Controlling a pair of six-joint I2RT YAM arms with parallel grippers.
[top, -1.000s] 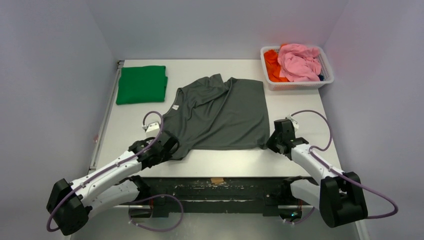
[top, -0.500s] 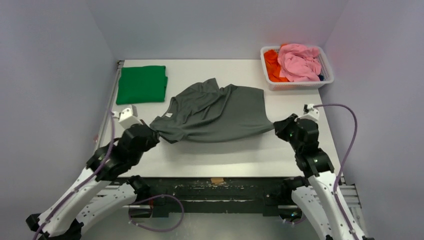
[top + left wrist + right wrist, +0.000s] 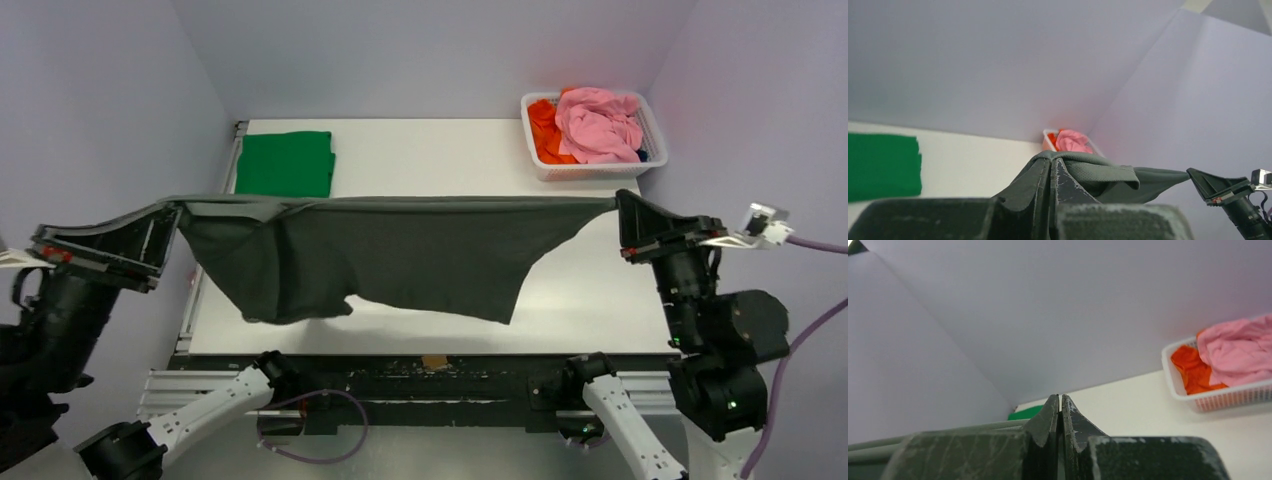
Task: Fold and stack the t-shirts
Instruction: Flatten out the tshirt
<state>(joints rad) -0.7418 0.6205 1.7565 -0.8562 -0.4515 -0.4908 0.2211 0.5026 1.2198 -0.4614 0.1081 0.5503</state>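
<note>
White tabletop, grey t-shirt stretched above. Left tool and right tool each clamped on a corner. Likely limp, light; corners suit gripping.

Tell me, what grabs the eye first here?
A dark charcoal-grey cloth t-shirt hangs stretched taut in mid-air over the white table, held at either end by the shut left gripper and right gripper. Beyond it, a folded bright green shirt lies far left, and a white plastic mesh basket of pink cloth sits far right.
</note>
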